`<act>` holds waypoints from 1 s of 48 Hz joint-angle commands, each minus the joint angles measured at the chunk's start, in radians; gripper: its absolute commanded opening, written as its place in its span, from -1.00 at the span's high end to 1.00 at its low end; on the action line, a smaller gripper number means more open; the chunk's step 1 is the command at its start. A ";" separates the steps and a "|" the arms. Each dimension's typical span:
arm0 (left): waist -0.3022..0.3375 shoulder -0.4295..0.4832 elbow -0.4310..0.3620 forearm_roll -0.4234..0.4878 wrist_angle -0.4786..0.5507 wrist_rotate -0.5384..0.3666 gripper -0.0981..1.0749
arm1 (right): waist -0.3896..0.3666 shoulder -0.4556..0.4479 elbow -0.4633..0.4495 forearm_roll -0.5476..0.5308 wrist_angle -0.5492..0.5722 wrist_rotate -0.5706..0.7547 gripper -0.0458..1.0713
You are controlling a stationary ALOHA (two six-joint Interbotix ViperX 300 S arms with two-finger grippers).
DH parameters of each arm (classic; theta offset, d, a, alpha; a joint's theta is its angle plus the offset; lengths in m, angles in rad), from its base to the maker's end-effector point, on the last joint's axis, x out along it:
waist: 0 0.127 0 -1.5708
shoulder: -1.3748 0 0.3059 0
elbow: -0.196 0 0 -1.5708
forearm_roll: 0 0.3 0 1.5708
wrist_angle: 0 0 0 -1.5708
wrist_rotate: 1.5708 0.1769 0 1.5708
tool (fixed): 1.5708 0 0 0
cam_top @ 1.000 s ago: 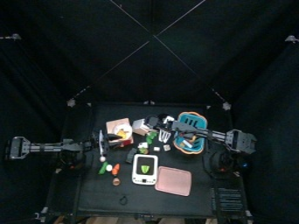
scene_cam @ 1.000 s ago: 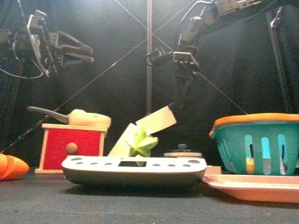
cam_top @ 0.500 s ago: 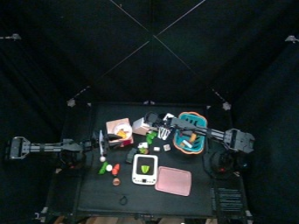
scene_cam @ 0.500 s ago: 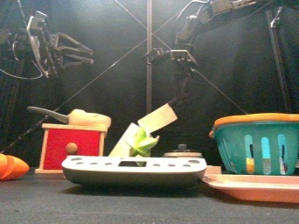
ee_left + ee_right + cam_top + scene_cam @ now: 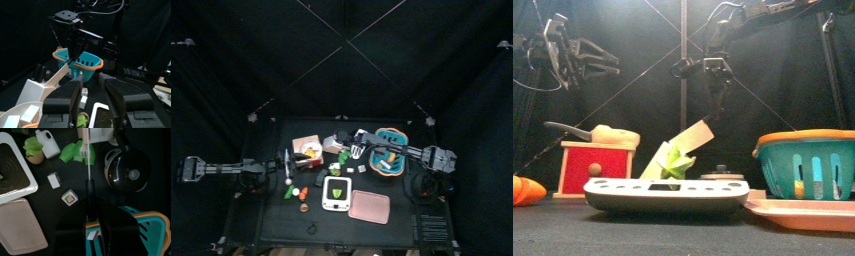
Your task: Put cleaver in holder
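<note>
The cleaver (image 5: 87, 178) hangs blade-down and edge-on from my right gripper (image 5: 89, 204), which is shut on its handle. In the front view the right gripper (image 5: 711, 68) holds the pale-bladed cleaver (image 5: 716, 95) high above the table, just above and right of the holder (image 5: 684, 142), its blade leaning at a slant. From above, the right gripper (image 5: 358, 148) is beside the holder (image 5: 342, 140). The left wrist view shows the holder (image 5: 47, 82) near and the cleaver (image 5: 78, 52) hanging behind it. My left gripper (image 5: 92, 82) stands open and empty, raised at the left (image 5: 593, 58).
A teal basket (image 5: 810, 160) stands at the right, on the far side of a pink board (image 5: 372, 205). A white scale (image 5: 667, 192) sits at the front, a red box (image 5: 593, 165) at the left, a black pan (image 5: 130, 170) near the basket, and green toy leaves (image 5: 671, 162) by the holder.
My right gripper has kept the cleaver nearly where it was. The left arm has stayed where it was.
</note>
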State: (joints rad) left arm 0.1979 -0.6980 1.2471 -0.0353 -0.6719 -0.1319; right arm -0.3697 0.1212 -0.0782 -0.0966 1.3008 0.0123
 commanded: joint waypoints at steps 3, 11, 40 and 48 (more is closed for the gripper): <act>0.003 0.002 -0.012 0.000 0.003 0.002 -0.42 | -0.011 -0.002 -0.064 0.003 0.035 -0.006 0.05; 0.003 0.002 -0.012 -0.002 0.015 0.002 -0.42 | -0.017 0.021 -0.104 0.005 0.083 -0.006 0.05; 0.003 0.002 -0.012 -0.002 0.028 0.002 -0.42 | -0.037 0.061 -0.163 0.041 0.089 -0.005 0.04; 0.003 0.002 -0.012 -0.002 0.029 0.002 -0.42 | -0.041 0.071 -0.172 0.044 0.080 -0.003 0.04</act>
State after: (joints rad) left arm 0.1994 -0.6980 1.2456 -0.0353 -0.6412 -0.1319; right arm -0.4019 0.2102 -0.2194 -0.0537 1.3944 0.0077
